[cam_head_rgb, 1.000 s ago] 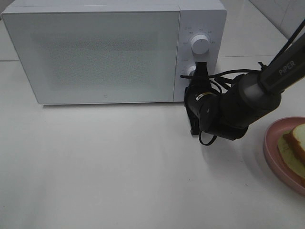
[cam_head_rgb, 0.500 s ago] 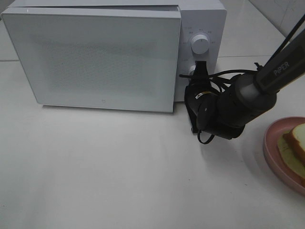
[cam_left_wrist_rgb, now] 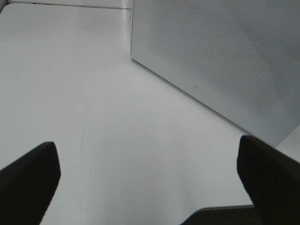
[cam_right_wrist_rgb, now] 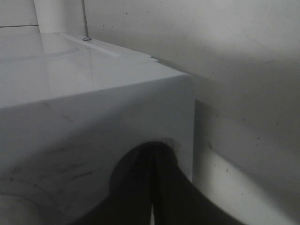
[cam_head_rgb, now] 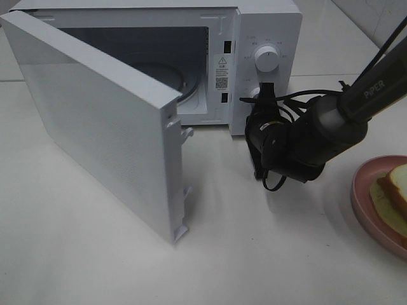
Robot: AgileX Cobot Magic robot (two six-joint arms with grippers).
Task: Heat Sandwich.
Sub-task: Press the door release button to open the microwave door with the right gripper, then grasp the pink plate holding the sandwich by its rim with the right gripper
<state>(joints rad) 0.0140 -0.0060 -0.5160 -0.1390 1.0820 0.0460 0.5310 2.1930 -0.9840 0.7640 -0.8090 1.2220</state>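
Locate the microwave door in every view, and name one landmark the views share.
Exterior high: the microwave door stands swung open, left of centre, before the cavity.
Left wrist: its perforated outer face lies beyond the open left gripper.
Right wrist: not in it; the shut right gripper faces the white microwave body.
Landmark: the microwave, part of which each view shows.

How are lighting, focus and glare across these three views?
Exterior high: even light, sharp; soft shadow beside the open microwave door; sandwich cropped by the frame edge. Left wrist: bright, table washed out; left hand shows only as dark blurred tips. Right wrist: dim, right hand an out-of-focus silhouette against the microwave, whose casing is glossy.
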